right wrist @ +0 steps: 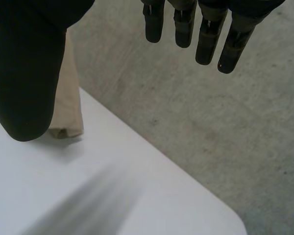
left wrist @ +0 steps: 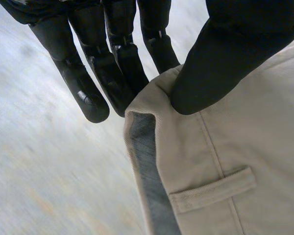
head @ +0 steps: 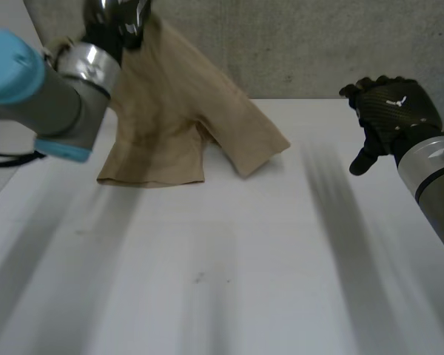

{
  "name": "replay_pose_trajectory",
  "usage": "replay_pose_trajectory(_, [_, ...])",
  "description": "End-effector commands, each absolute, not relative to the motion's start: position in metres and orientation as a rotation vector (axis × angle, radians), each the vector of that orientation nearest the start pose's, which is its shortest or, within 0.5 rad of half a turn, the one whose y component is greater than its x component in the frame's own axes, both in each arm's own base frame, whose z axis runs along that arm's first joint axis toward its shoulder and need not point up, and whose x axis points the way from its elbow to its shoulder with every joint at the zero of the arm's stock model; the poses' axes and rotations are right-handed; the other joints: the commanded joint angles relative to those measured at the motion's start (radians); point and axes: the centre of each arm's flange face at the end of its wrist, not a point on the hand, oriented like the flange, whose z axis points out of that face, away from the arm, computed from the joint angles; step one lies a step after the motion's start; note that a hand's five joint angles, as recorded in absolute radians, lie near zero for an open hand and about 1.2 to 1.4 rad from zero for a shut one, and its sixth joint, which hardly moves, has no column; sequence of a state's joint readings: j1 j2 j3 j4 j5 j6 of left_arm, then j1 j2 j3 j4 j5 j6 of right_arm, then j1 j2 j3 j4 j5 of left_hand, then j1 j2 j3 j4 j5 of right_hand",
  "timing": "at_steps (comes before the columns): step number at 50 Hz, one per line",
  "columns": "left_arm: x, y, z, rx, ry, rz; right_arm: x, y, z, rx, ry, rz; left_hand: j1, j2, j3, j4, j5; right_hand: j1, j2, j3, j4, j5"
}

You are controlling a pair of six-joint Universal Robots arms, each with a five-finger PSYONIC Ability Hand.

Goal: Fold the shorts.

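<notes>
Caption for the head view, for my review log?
Left hand pinches the tan shorts at the waist, legs trailing on the white table; right hand open, apart from them.

Place: a robot lab or test room, by the look of it.
Table: a plain white table [head: 229, 296] as the work surface, under the right hand [head: 388, 111].
Surroundings: rough grey concrete [right wrist: 210, 122] beyond that hand's fingertips, past the table's corner.
Machines: a grey left arm [head: 37, 89] with a light-blue cap, and a right arm [head: 433, 177].
</notes>
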State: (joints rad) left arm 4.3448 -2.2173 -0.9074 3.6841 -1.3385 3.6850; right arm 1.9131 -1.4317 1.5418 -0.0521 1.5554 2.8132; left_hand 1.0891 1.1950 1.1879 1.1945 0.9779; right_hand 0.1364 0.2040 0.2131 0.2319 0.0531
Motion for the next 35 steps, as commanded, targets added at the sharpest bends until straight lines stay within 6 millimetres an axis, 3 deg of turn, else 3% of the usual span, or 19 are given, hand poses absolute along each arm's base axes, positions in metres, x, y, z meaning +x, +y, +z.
replay_pose_trajectory(1, [-0.316, -0.321, 0.423, 0.833, 0.98, -2.974, 0.232, -0.261, 0.305, -0.721, 2.059, -2.229, 0.307, 0.201, 0.208, 0.202, 0.244, 0.038, -0.029, -0.039, -0.057, -0.053])
replay_pose_trajectory(6, [-0.32, -0.289, 0.453, 0.815, 0.904, -3.085, 0.23, -0.257, 0.316, -0.707, 2.026, -2.264, 0.307, 0.201, 0.208, 0.202, 0.244, 0.038, -0.029, -0.039, -0.057, -0.053])
replay_pose_trajectory(10, [-0.322, -0.283, 0.457, 0.817, 0.896, -3.114, 0.228, -0.251, 0.326, -0.694, 1.989, -2.299, 0.307, 0.201, 0.208, 0.202, 0.244, 0.038, -0.029, -0.039, -0.057, -0.053])
replay_pose_trajectory(14, [-0.332, -0.279, 0.449, 0.86, 0.93, -3.137, 0.226, -0.245, 0.338, -0.679, 1.947, -2.338, 0.307, 0.201, 0.208, 0.202, 0.244, 0.038, -0.029, -0.039, -0.057, -0.053])
replay_pose_trajectory(15, [-0.351, -0.287, 0.414, 0.965, 1.041, -3.114, 0.226, -0.245, 0.337, -0.679, 1.949, -2.337, 0.307, 0.201, 0.208, 0.202, 0.244, 0.038, -0.029, -0.039, -0.057, -0.053])
replay_pose_trajectory(20, [-0.388, -0.289, 0.353, 1.174, 1.214, -3.075, 0.226, -0.246, 0.338, -0.677, 1.948, -2.339, 0.307, 0.201, 0.208, 0.202, 0.244, 0.038, -0.029, -0.039, -0.057, -0.053])
replay_pose_trajectory(21, [-0.388, -0.289, 0.353, 1.174, 1.215, -3.075, 0.226, -0.246, 0.338, -0.68, 1.947, -2.343, 0.307, 0.201, 0.208, 0.202, 0.244, 0.038, -0.029, -0.039, -0.057, -0.053])
replay_pose_trajectory(22, [-0.413, -0.284, 0.302, 1.358, 1.345, -3.029, 0.225, -0.246, 0.338, -0.681, 1.948, -2.344, 0.307, 0.201, 0.208, 0.202, 0.244, 0.038, -0.029, -0.039, -0.057, -0.053])
replay_pose_trajectory(24, [-0.424, -0.279, 0.278, 1.454, 1.407, -3.005, 0.225, -0.247, 0.338, -0.68, 1.951, -2.347, 0.307, 0.201, 0.208, 0.202, 0.244, 0.038, -0.029, -0.039, -0.057, -0.053])
replay_pose_trajectory(25, [-0.428, -0.276, 0.268, 1.495, 1.434, -2.994, 0.223, -0.248, 0.339, -0.674, 1.954, -2.352, 0.185, 0.08, 0.087, 0.08, 0.122, 0.038, -0.029, -0.039, -0.057, -0.053])
replay_pose_trajectory(26, [-0.435, -0.269, 0.252, 1.573, 1.463, -2.972, 0.22, -0.251, 0.34, -0.663, 1.96, -2.362, -0.22, -0.326, -0.319, -0.325, -0.283, 0.038, -0.029, -0.039, -0.057, -0.053])
replay_pose_trajectory(28, [-0.438, -0.262, 0.244, 1.632, 1.464, -2.96, 0.217, -0.254, 0.34, -0.653, 1.97, -2.369, -0.639, -0.745, -0.738, -0.744, -0.702, 0.038, -0.029, -0.039, -0.057, -0.053])
replay_pose_trajectory(29, [-0.439, -0.259, 0.244, 1.651, 1.455, -2.961, 0.214, -0.257, 0.34, -0.641, 1.978, -2.377, -0.725, -0.831, -0.824, -0.83, -0.788, 0.038, -0.029, -0.039, -0.057, -0.053])
replay_pose_trajectory(32, [-0.435, -0.259, 0.249, 1.647, 1.416, -2.986, 0.211, -0.259, 0.34, -0.631, 1.986, -2.382, -0.74, -0.846, -0.839, -0.846, -0.804, 0.038, -0.029, -0.039, -0.057, -0.053])
replay_pose_trajectory(35, [-0.425, -0.26, 0.277, 1.56, 1.34, -3.035, 0.211, -0.26, 0.34, -0.641, 1.98, -2.375, -0.746, -0.852, -0.845, -0.852, -0.81, 0.038, -0.029, -0.039, -0.057, -0.053])
